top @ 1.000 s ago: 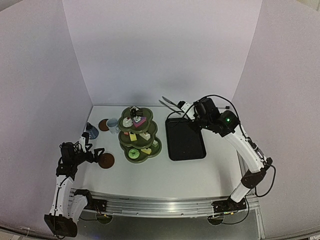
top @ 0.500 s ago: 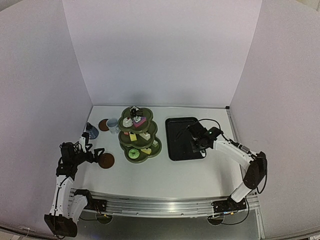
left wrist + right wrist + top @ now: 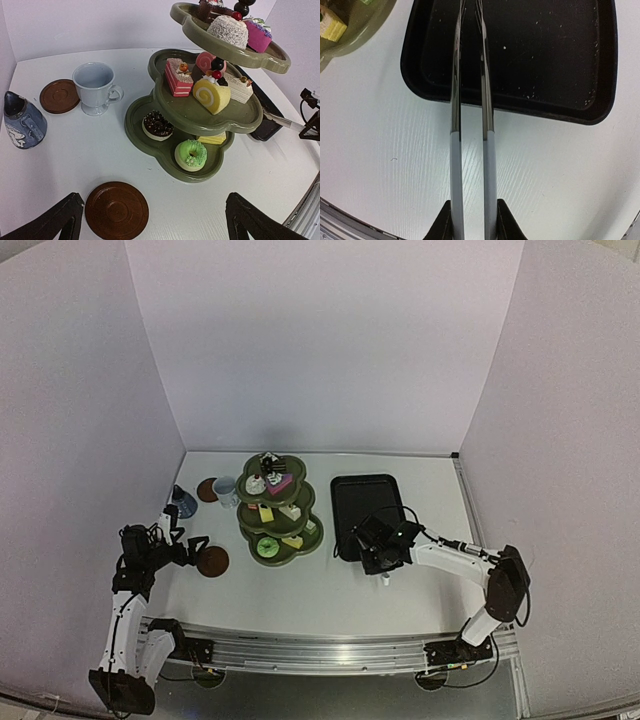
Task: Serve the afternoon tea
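From above, the olive-green stand [image 3: 278,510] is seen left of the middle of the bench [image 3: 320,595]. Its three tiers are loaded with cakes [image 3: 267,547], so the food is judged already served. The white mug [image 3: 225,489], far coaster [image 3: 207,489] and blue-grey pot [image 3: 182,502] are gathered toward the far left corner, the drink things judged not yet laid out. The near coaster [image 3: 212,561] lies by the left edge, with the left tool [image 3: 193,547] held just beside it. The black tray [image 3: 365,495] sits bare to the right of the stand, and the right tool [image 3: 370,540] is hung low at its near edge. A second ago that arm was raised over the tray's far right corner, and it has since been swung down. The left arm and everything on the bench are unchanged. On the left wrist, the left tool's fingers [image 3: 65,217] are spread to their widest with nothing between them. The near coaster is framed just ahead, a stance judged ready for taking it. On the right wrist, the tongs [image 3: 456,150] are clamped in the right tool. Their blades are squeezed nearly parallel and reach over the tray's near rim, tips out of frame, and they are judged finished with.
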{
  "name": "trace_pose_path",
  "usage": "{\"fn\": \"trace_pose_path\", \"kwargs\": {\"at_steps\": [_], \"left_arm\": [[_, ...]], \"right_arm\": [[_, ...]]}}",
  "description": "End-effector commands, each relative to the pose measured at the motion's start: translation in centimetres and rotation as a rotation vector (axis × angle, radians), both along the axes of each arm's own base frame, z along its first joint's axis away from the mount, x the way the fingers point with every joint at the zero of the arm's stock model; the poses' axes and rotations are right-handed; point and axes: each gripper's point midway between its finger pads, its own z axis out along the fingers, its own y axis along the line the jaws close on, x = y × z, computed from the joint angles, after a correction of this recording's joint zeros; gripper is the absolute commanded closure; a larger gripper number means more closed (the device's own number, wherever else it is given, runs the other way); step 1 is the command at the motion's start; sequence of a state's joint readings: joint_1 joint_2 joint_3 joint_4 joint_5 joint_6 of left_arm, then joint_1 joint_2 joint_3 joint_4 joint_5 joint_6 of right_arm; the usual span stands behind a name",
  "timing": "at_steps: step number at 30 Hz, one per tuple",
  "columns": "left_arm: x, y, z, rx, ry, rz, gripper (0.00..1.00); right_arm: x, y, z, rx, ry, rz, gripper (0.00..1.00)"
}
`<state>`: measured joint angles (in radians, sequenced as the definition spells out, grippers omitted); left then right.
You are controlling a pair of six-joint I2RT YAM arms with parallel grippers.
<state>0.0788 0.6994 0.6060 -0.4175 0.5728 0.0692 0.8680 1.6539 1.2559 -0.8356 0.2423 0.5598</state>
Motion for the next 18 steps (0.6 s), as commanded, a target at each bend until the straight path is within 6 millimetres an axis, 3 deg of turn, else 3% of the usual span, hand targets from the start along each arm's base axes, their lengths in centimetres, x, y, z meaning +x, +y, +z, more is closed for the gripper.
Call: {"fn": "trace_pose_path", "kwargs": {"at_steps": [1, 8, 18], "left_arm": [[0.1, 0.0, 0.2, -0.004, -0.025, 0.003, 0.0], [0.1, 0.0, 0.0, -0.004, -0.02, 0.002, 0.0], [0.2, 0.1, -0.2, 0.0, -0.017, 0.001, 0.0]], "right_arm": [[-1.3, 1.8, -0.2, 0.066, 0.035, -0.004, 0.78], [-2.4, 4.2, -0.7, 0.109, 0.068, 0.06, 0.79], [-1.4, 6.0, -0.3, 0.132, 0.047, 0.082, 0.79]]}}
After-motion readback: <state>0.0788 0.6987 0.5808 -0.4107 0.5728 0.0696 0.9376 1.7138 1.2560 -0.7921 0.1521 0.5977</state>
